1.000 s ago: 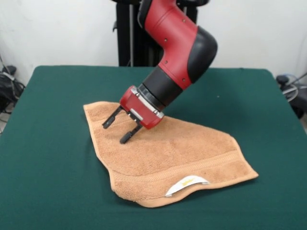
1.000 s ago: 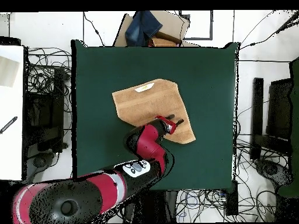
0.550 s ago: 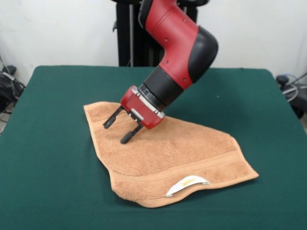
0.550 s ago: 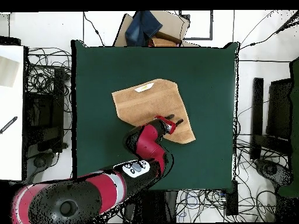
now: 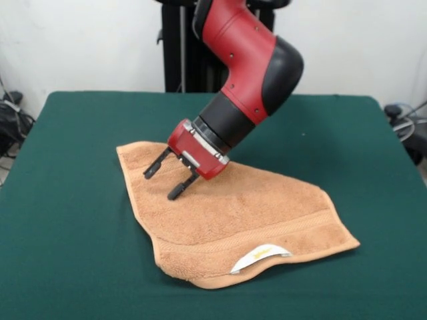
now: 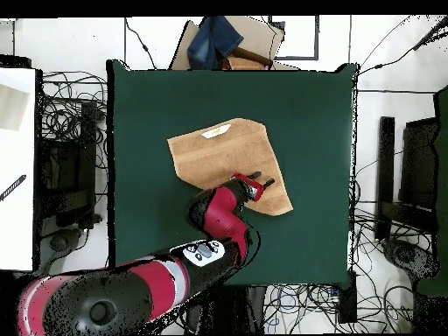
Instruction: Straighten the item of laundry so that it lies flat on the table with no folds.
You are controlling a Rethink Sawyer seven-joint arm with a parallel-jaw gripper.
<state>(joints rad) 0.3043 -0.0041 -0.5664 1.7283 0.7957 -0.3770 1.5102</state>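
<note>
The gripper (image 5: 164,181) is hanging tilted just above the towel (image 5: 233,220), its two dark fingers (image 5: 156,165) standing apart with nothing between them, and pointing down toward the towel's far corner. Against the picture from a second ago it is sitting at the same height; over the last half second it is hardly moving at all, so the arm (image 5: 247,60) seems to be pausing, not closing in for a grasp. The towel is lying near the middle of the table (image 5: 67,200) and is not shifting. It is making a skewed, uneven outline instead of a rectangle, which suggests one side is folded under, and its near edge by the white label (image 5: 260,257) is standing slightly off the felt. Judging by that, the straightening is not finished, and a corner probably needs gripping and pulling out.
</note>
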